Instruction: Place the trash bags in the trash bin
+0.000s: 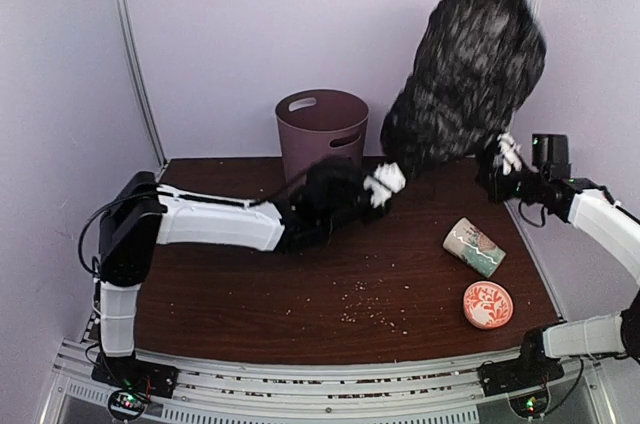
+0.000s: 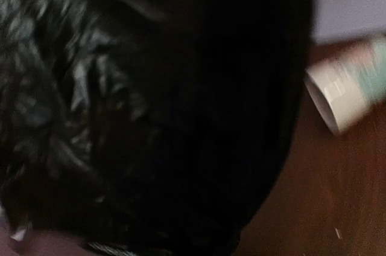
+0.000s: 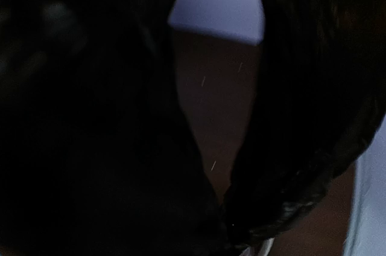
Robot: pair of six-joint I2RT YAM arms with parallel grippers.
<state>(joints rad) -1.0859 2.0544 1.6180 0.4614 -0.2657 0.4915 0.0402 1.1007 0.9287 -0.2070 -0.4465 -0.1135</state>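
Observation:
A big black trash bag (image 1: 465, 79) is held up in the air at the back right, blurred, stretched between my two grippers. My left gripper (image 1: 384, 182) grips its lower left edge, just right of the mauve-brown trash bin (image 1: 322, 129), which stands upright at the table's back. My right gripper (image 1: 509, 154) grips the bag's lower right edge. Black plastic fills the left wrist view (image 2: 151, 117) and the right wrist view (image 3: 90, 117), hiding both sets of fingers there. The bag is outside the bin, to its right and higher than the rim.
A patterned cream mug (image 1: 474, 246) lies on its side at the right, also in the left wrist view (image 2: 350, 84). A round orange patterned disc (image 1: 488, 304) lies nearer the front. Crumbs dot the brown table (image 1: 300, 304). Walls close in behind and at both sides.

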